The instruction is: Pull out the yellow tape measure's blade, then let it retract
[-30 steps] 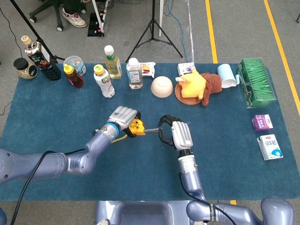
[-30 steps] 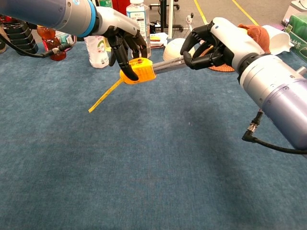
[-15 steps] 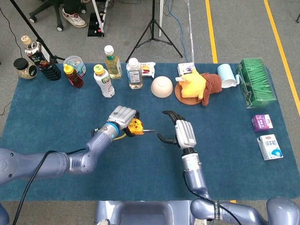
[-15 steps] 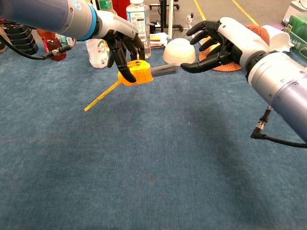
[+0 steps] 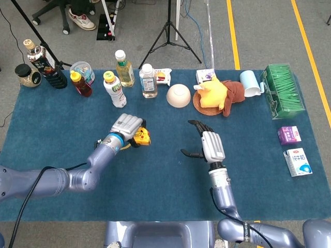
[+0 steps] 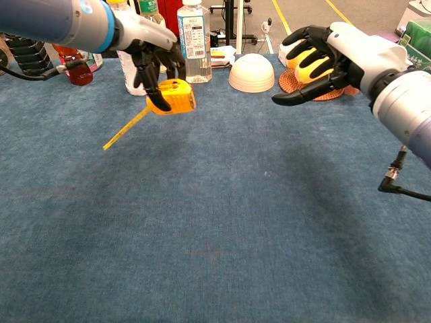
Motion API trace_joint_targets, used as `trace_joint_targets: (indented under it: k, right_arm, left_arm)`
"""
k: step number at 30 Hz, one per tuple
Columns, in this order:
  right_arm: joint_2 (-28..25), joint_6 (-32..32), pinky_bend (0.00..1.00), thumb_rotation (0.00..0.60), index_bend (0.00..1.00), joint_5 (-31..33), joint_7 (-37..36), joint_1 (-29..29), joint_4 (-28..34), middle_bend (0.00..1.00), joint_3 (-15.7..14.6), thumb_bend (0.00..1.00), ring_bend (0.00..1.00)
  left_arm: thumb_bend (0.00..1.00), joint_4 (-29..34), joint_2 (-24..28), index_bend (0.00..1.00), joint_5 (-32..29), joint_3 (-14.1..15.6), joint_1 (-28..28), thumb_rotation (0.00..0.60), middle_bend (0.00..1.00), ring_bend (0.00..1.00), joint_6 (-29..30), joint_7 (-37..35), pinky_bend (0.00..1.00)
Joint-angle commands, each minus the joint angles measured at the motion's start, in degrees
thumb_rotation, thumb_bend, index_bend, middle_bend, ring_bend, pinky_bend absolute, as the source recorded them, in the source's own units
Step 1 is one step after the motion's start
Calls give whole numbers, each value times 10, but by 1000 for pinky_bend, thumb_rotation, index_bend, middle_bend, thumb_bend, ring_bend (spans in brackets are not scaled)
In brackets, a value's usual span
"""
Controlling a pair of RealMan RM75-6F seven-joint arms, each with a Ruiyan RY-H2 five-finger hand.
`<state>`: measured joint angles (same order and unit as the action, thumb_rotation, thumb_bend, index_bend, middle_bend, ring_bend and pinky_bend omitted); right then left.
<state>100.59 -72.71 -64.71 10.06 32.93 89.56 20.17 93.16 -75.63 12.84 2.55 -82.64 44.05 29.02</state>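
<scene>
My left hand [image 5: 126,127] [image 6: 152,59] grips the yellow tape measure [image 5: 141,137] [image 6: 174,96] from above and holds it a little over the blue cloth. No blade shows at its right side; a yellow strap [image 6: 128,128] hangs from it down to the left. My right hand [image 5: 208,144] [image 6: 328,57] hovers to the right of the tape measure, well apart from it, with its fingers spread and nothing in them.
Along the back of the blue table [image 5: 155,175] stand several bottles [image 5: 147,81], a white bowl [image 5: 178,95] [image 6: 253,72], a yellow plush toy [image 5: 217,93], a mug [image 5: 250,83] and a green box [image 5: 282,89]. Two small cartons [image 5: 297,161] lie at the right edge.
My right hand let go of the blade and opened, then drew off to the right. The blade ran back into the case. My left hand carried the tape measure leftward.
</scene>
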Motion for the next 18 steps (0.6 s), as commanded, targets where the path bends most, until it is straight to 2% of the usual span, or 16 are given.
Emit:
trace_joint_targets:
  k: [1,8,14,18]
  right_arm:
    - [-11,-7,265,543,242,-15,2,-7,-16,269,-12,163,271]
    - [-33,-18,287,544,310,-41,-8,-20,-41,304,-27,198,303]
    - [-51,-25,287,543,314,-51,-10,-30,-45,305,-32,200,304]
    - [-59,-26,287,544,314,-52,-9,-36,-44,306,-34,200,304]
  left_arm:
    - [326,17,17,628,28,12,22,589,479,415,23,2,477]
    - [327,42,43,628,80,32,63,590,479,415,45,7,477]
    - [326,35,34,628,108,48,91,586,479,407,61,25,466]
    - [321,23,19,628,103,62,100,589,479,335,58,50,426]
